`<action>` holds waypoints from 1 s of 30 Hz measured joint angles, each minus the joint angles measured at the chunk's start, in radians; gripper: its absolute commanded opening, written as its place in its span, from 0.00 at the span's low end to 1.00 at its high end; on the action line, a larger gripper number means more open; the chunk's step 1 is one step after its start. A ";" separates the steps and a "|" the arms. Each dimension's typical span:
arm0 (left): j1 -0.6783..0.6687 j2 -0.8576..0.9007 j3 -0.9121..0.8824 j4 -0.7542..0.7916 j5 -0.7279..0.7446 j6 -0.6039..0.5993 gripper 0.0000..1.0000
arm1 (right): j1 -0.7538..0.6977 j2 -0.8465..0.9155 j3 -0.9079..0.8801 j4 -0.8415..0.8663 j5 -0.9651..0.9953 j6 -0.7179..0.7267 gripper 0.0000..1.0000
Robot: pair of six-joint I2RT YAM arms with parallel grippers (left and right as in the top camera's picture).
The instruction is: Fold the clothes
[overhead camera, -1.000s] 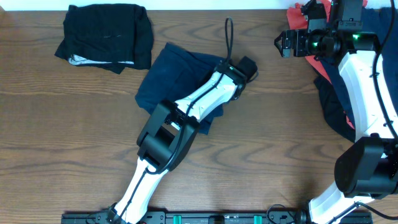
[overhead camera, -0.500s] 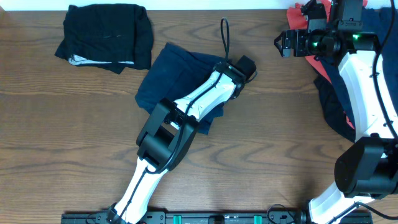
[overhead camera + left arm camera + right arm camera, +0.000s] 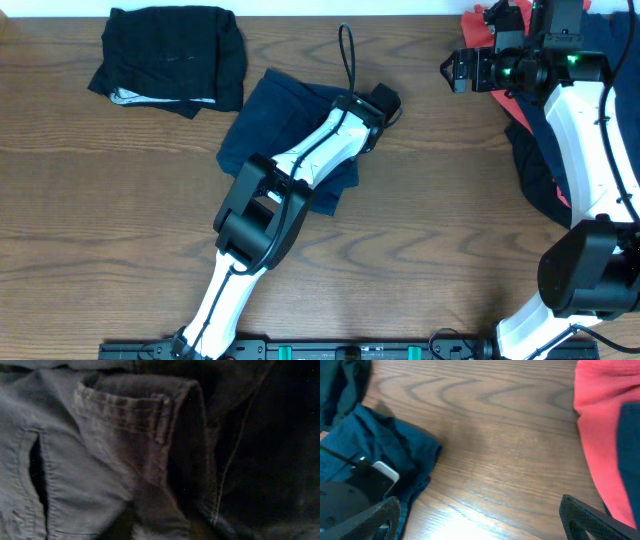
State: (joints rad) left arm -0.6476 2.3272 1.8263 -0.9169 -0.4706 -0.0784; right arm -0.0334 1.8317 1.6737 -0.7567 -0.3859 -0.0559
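Wooden table (image 3: 120, 200): navy trousers (image 3: 280, 120) lie crumpled near the far edge's middle. Left gripper (image 3: 385, 103) sits at their right edge, grip unreadable. Right gripper (image 3: 452, 70) is spread wide near the far right corner.

Three lots of clothes, the middle one part-folded.
Plain navy blue trouser-like garment (image 3: 272, 118) lies rumpled at centre, waistband doubled over; black cloth garment (image 3: 170, 55) folded at far left; coral red and navy cloth pile (image 3: 530, 165) heaped at far right.

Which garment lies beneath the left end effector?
The navy blue garment at mid-table, beneath the left end effector. The black garment lies far left and the coral red garment far right.
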 measured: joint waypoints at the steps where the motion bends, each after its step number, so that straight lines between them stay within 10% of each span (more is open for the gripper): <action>1: 0.000 0.000 0.000 0.003 0.005 -0.004 0.06 | 0.003 0.000 -0.002 0.002 -0.008 0.000 0.94; 12: 0.060 -0.013 -0.001 0.031 0.178 -0.042 0.06 | 0.045 0.000 -0.243 0.366 -0.133 0.215 0.67; 17: 0.077 -0.021 -0.001 0.030 0.222 -0.076 0.06 | 0.031 0.000 -0.370 0.585 -0.203 0.370 0.01; 30: 0.090 -0.035 -0.001 0.047 0.284 -0.129 0.06 | 0.053 0.127 -0.599 1.138 -0.413 0.637 0.01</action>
State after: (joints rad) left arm -0.5571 2.2925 1.8256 -0.8703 -0.1867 -0.2077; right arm 0.0200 1.9587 1.0748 0.3817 -0.7986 0.5812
